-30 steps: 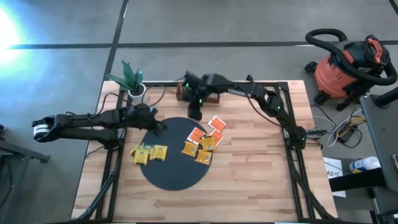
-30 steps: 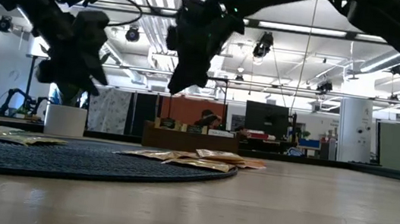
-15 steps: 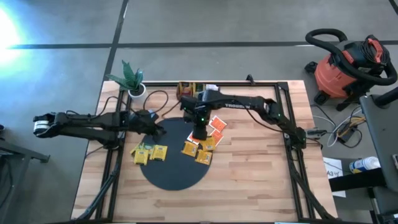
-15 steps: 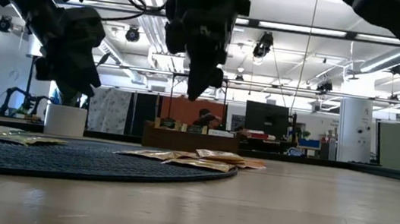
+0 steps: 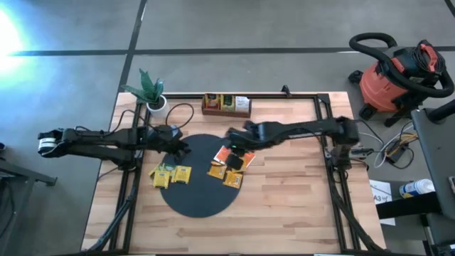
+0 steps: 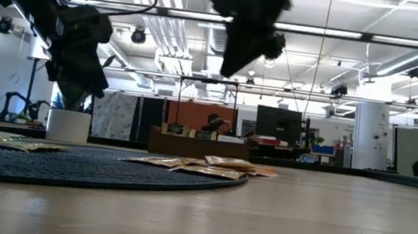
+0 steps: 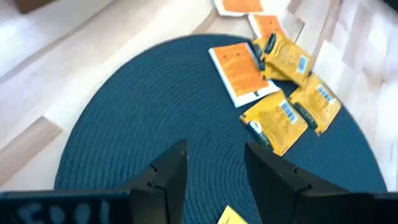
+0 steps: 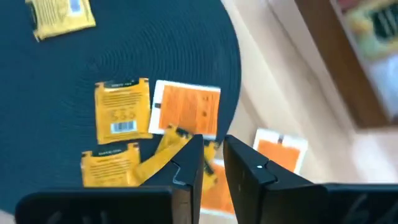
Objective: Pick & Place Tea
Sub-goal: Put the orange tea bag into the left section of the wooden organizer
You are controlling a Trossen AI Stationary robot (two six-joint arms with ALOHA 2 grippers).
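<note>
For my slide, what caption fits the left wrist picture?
Left hand partly open above the round mat, facing yellow and orange tea packets.

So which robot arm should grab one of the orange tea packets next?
Probably the right. Its pincer hangs right above the orange packets at the mat's edge, nearly closed, with nothing in it. The left pincer is partly open, but it sits across the mat, closer to the yellow packets.
</note>
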